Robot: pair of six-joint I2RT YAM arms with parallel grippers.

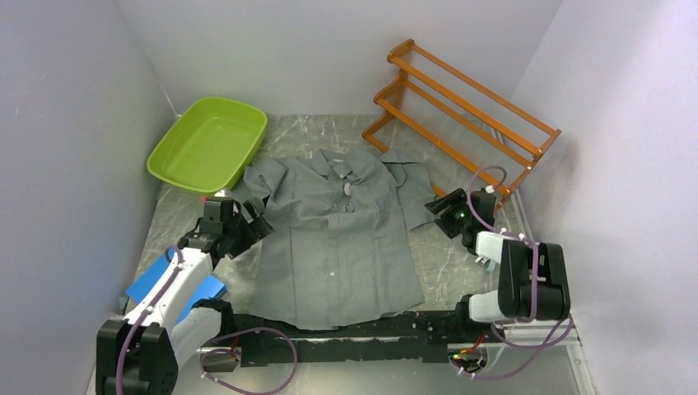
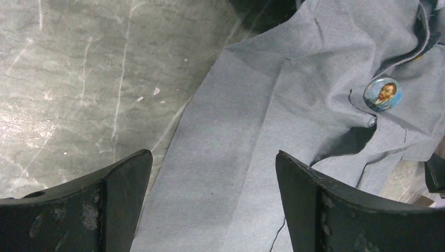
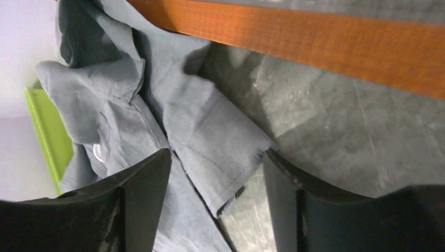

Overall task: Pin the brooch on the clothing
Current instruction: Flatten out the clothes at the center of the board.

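Both sets of jaws stand spread: my left jaws hang over one side of the shirt (image 1: pixel 337 255), my right jaws straddle the opposite sleeve's hem. I see the shirt lying front-up on the counter (image 1: pixel 449 259), the brooch (image 2: pixel 382 94) on its chest below the collar.

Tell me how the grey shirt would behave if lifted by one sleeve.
Probably floppy: the shirt lies flat with creased sleeves, so it should sag. Likely light; the cloth looks thin. The brooch on its front may shift.
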